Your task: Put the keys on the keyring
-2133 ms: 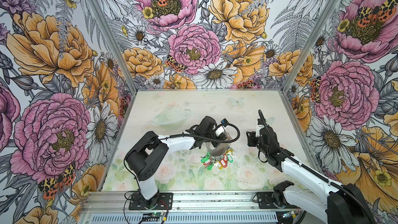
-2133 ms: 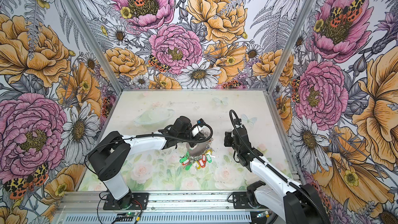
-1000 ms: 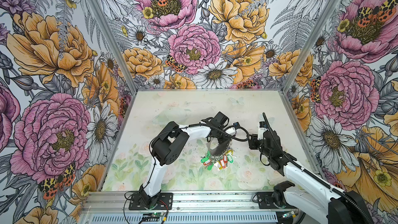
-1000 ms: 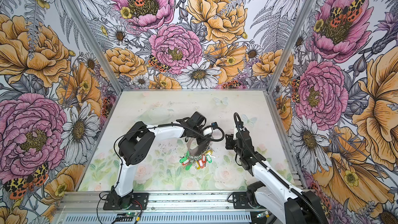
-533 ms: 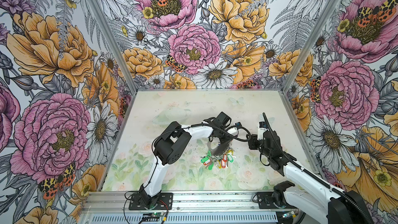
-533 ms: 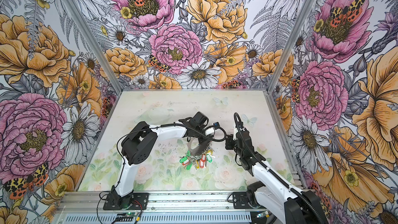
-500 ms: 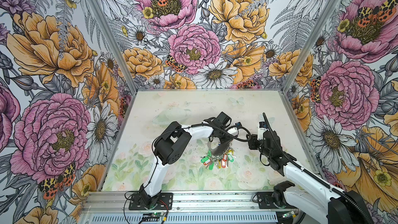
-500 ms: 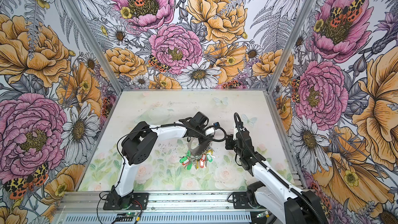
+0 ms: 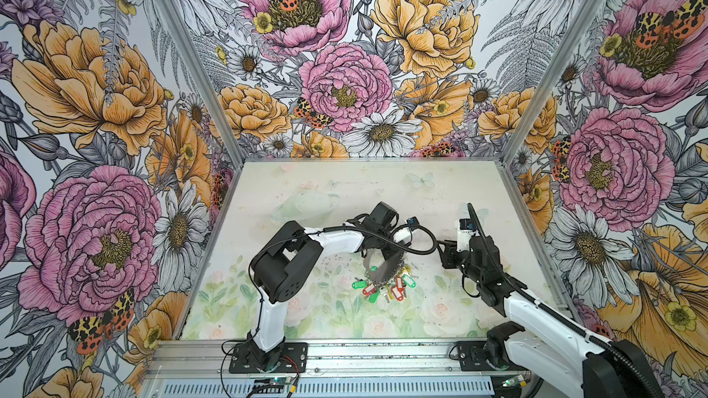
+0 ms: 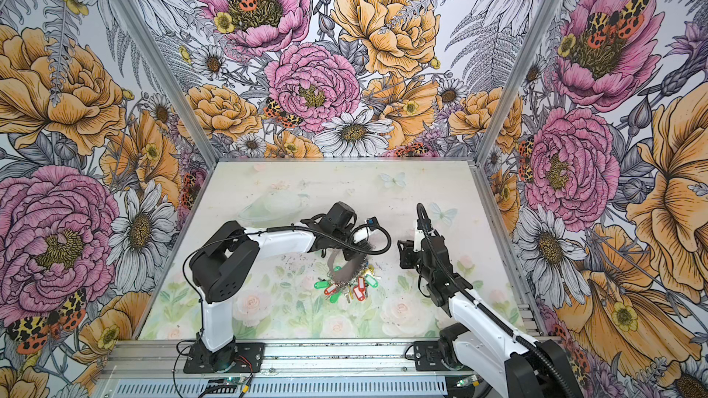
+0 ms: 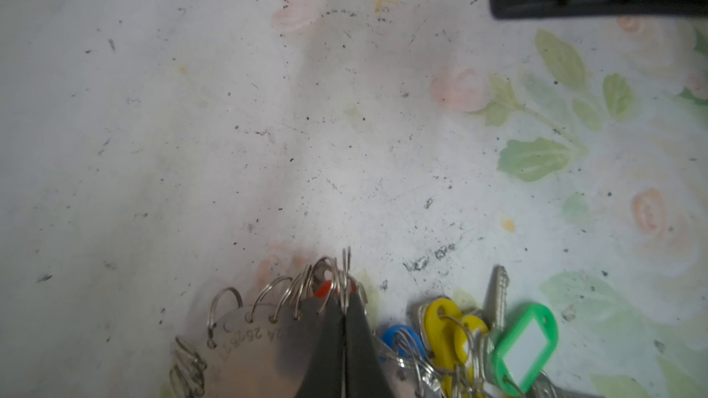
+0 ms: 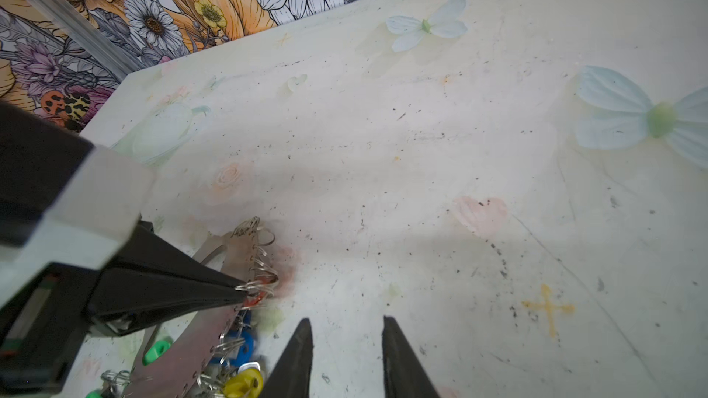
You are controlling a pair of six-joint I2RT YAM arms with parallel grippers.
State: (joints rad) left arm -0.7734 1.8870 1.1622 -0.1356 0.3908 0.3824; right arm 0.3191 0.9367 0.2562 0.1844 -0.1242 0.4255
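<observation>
The keyring (image 9: 383,271) (image 10: 346,268) is a grey metal plate, held tilted with one edge off the table. Small silver split rings (image 11: 346,269) line its edge, and coloured tags hang below it. My left gripper (image 11: 346,296) (image 9: 399,259) is shut on one split ring at the plate's edge (image 12: 199,342). A sliver of red tag (image 11: 325,289) (image 12: 253,302) shows just behind those rings. Red tags (image 9: 398,286) also hang in the bunch; I cannot pick out the keys' dark metal. My right gripper (image 12: 346,325) (image 9: 440,252) stands open and empty, close beside the ring being held.
Green (image 11: 526,350), yellow (image 11: 444,323) and blue (image 11: 402,338) tags and a silver key (image 11: 498,292) hang on the plate. The table (image 9: 306,193) has floral walls on three sides. A metal rail (image 9: 383,357) with both arm bases runs along the front.
The left arm's elbow has swung in toward the middle, and its gripper has closed fully on the split ring. The right gripper has come nearer the keyring, and its jaws have narrowed a little.
</observation>
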